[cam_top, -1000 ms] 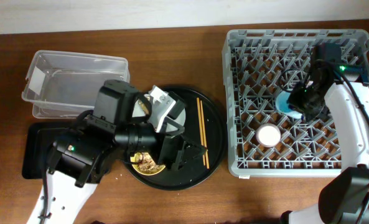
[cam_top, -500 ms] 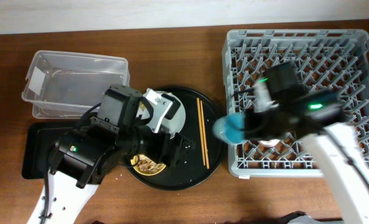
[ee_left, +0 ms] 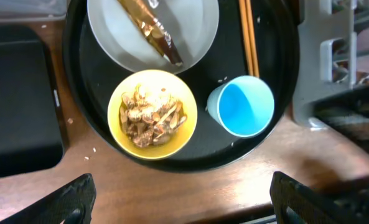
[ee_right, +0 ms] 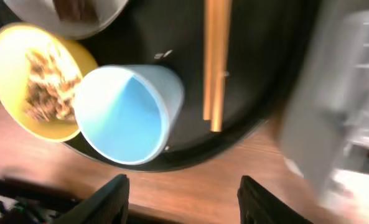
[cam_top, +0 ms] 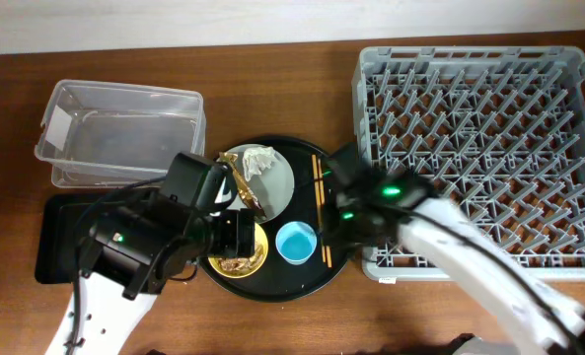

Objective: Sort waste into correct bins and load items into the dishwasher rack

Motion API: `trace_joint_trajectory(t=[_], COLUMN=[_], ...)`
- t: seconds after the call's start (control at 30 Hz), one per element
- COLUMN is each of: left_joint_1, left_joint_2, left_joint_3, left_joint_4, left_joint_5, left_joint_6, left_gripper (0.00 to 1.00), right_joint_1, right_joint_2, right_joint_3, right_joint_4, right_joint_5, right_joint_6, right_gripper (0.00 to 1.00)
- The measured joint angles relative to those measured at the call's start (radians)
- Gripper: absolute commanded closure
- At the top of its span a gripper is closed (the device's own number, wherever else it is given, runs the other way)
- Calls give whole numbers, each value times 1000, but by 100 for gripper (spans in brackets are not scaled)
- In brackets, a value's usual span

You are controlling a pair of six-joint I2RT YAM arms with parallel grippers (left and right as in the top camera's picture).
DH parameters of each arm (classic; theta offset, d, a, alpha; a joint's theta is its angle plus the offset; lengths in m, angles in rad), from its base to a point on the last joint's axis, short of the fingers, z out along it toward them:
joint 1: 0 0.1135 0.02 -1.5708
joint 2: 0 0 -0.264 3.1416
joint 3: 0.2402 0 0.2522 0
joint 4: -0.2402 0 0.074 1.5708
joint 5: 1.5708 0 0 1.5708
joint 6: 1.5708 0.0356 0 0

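- Bins sit at the left of the table (cam_top: 272, 89). The clear tub (cam_top: 119, 133) is at the back. The flat black tray (cam_top: 55, 232) is in front of it.
- Left end effector (ee_left: 187, 202): it hangs above the yellow bowl and the front edge of the round tray. Its two fingers (ee_left: 72, 199) are spread wide, with nothing between them.
- Round black tray (cam_top: 272, 278): it is in the middle of the table, between the bins and the rack.
- Grey plate (ee_left: 193, 28): it is at the back of the round tray. The white tissue (cam_top: 257, 161) and the gold wrapper (ee_left: 150, 28) lie on it.
- Yellow bowl (ee_left: 112, 99): it is on the round tray, just in front of the plate. The brown food scraps (ee_left: 150, 115) are inside it.
- Blue cup (ee_left: 241, 106): it stands open side up on the round tray, just right of the bowl.
- Chopsticks (ee_left: 249, 37): they lie side by side on the right part of the round tray, just right of the cup.
- Right end effector (ee_right: 184, 199): it hangs near the cup and the chopsticks. Its fingers are spread apart and hold nothing. The arm looks blurry from above.
- Grey rack (cam_top: 470, 54): it is on the right of the table, close to the round tray.
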Motion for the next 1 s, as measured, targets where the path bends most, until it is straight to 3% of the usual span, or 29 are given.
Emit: trace_joint_trajectory(t=[0.03,0.07,0.2,0.23,0.3,0.33,0.47,0.57,0.67,0.7,0.73,0.77,0.9,0.93,0.97,1.0], left_joint_1=[-24,-50,-162,-168,-172,-172,-175,-119,79,179,222,252,244,244,244,243], left_joint_2=[12,37,285,339,451,483,507,313,61,7,-24,-47,-60,-63,-64,-64], left_joint_3=[-63,-100,-171,-171,-174,-174,-167,-104,-69,-69,-69,-69,-69,-69,-69,-69], left_joint_4=[70,109,312,333,373,396,366,322,347,344,343,345,340,341,345,346], left_joint_5=[-2,2,-14,-18,-25,-29,-26,103,571,794,868,935,1121,1152,1182,1206], left_joint_6=[-4,-5,-13,-12,-12,-12,-14,50,209,267,290,307,328,328,328,328], left_gripper=[11,18,38,47,96,100,100,100,100,100,100,100,100,100,100,100], right_joint_1=[-106,-135,-140,-140,-140,-140,-140,-140,-140,-140,-140,-140,-140,-140,-140,-140], right_joint_2=[-134,-203,-441,-454,-455,-453,-407,-381,-382,-382,-384,-395,-393,-393,-393,-393], right_joint_3=[11,22,33,34,34,34,34,32,31,30,31,31,31,31,31,31], right_joint_4=[-19,-19,-104,-127,-165,-174,-193,-175,14,78,112,152,221,256,312,327], right_joint_5=[12,8,-15,-15,-16,-16,-15,-27,-309,-404,-452,-504,-808,-852,-886,-900], right_joint_6=[-6,-18,-84,-89,-91,-91,-103,-137,-382,-455,-489,-506,-693,-704,-687,-677], right_gripper=[39,38,37,37,37,38,39,36,19,9,1,0,0,6,20,25])
